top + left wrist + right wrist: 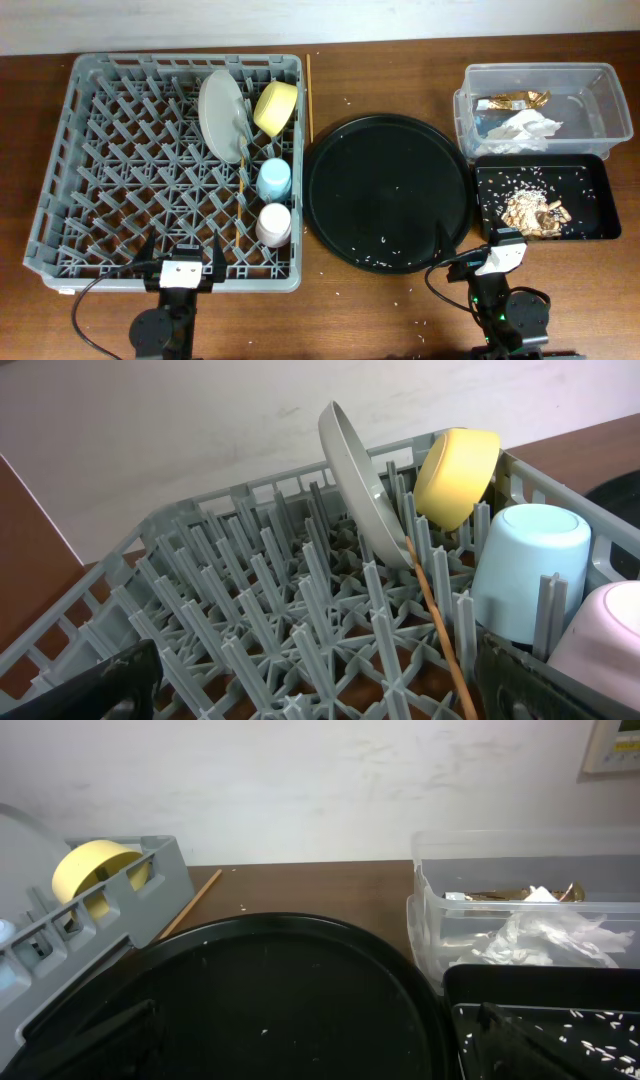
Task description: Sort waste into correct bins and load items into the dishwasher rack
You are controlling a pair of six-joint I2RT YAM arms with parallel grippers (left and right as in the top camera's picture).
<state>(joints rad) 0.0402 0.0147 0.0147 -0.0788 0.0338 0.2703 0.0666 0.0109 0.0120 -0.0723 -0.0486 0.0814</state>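
Note:
The grey dishwasher rack [100, 150] holds the plate [220, 115] on edge, the yellow bowl [276, 107], the blue cup [274, 180], the pink cup [273, 224] and one chopstick [243, 165]. The other chopstick [309, 95] lies on the table beside the rack. The clear tub [590, 85] holds the foil wrapper [512, 100] and napkins [520, 130]. The black tray [590, 190] holds food scraps [530, 213] and rice. My left gripper [180, 252] [320, 690] is open and empty over the rack's near edge. My right gripper [478, 240] [320, 1045] is open and empty, straddling the round tray and the black tray.
The large round black tray [388, 190] lies between the rack and the bins, with a few rice grains on it. Loose rice grains dot the table around it. A pale wall stands behind the table.

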